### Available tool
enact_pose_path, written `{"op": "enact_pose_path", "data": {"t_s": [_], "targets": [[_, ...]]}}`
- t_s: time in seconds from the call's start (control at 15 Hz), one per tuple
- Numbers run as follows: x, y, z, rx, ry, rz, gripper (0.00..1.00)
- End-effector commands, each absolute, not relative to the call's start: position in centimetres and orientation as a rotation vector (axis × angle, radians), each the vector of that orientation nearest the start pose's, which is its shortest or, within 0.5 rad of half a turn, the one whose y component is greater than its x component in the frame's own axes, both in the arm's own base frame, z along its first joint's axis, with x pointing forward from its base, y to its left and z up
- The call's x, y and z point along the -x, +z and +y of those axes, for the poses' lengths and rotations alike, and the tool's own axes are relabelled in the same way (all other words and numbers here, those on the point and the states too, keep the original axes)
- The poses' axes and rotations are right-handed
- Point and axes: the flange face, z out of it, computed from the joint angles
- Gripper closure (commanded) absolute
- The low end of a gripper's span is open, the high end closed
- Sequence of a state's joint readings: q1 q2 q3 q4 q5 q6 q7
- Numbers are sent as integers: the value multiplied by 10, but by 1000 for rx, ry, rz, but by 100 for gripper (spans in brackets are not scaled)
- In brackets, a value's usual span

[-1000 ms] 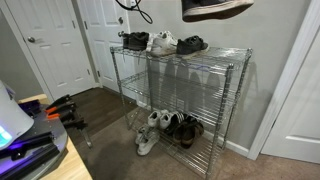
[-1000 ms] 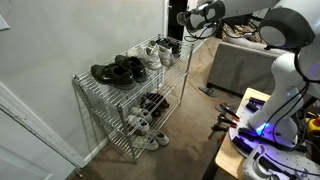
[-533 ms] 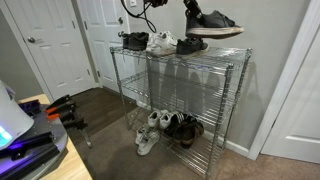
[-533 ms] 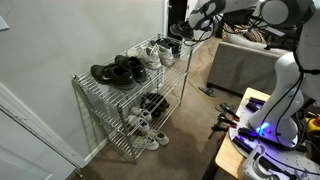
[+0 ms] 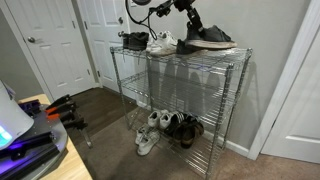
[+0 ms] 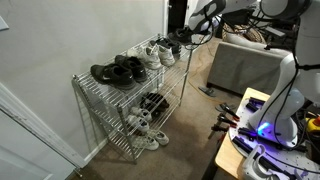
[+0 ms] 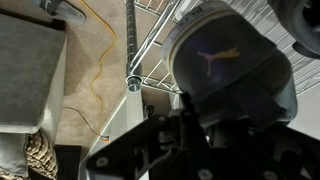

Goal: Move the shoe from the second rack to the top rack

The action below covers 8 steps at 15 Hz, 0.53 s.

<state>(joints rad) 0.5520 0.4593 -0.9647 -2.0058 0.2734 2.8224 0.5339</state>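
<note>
The black end effector (image 5: 194, 28) hangs over the right end of the uppermost chrome wire-grid shelf (image 5: 170, 59) of the four-post metal shelving unit. It is clamped on the heel end of the low black sneaker with a pale sole (image 5: 213, 40). The sneaker hangs roughly level over that top shelf with its toe pointing right. It is held a little above the wire surface.

Just left of the sneaker on the same shelf is another dark shoe (image 5: 190, 46). Further left are a chunky white sneaker (image 5: 163, 42) and a pair of black shoes (image 5: 134, 40) at the left end. The second wire shelf (image 5: 175, 100) lies below. On the bottom tier, white sneakers (image 5: 150, 128) stand to the left of brown shoes (image 5: 185, 128).

In the wrist view the rounded dark heel of the sneaker, with a small pale logo on it, fills the upper right. The dark fingers (image 7: 190, 125) close in tight beneath it. A chrome post (image 7: 130, 45) of the shelving unit runs down the middle. Left of it, beige carpet (image 7: 40, 60) shows far below, with a yellow cable (image 7: 97, 70) snaking across it.

In an exterior view taken from the end of the unit, the white robot arm (image 6: 270, 10) reaches in from the right to the far end of the top shelf.
</note>
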Motion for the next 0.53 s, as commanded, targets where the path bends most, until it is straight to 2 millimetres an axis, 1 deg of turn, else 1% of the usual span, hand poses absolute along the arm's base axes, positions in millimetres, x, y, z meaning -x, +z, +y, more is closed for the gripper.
{"op": "enact_pose_path", "data": {"t_s": [0.0,0.13,0.2,0.27,0.33,0.47], "targets": [[-601,387,-222,2757,-951,1448,95],[-602,386,-219,2763,-942,1411,95],[-604,382,-217,2776,-931,1395,95],[-605,378,-217,2783,-910,1393,65],[-606,376,-217,2788,-895,1380,64],[-607,373,-221,2779,-882,1379,53]]}}
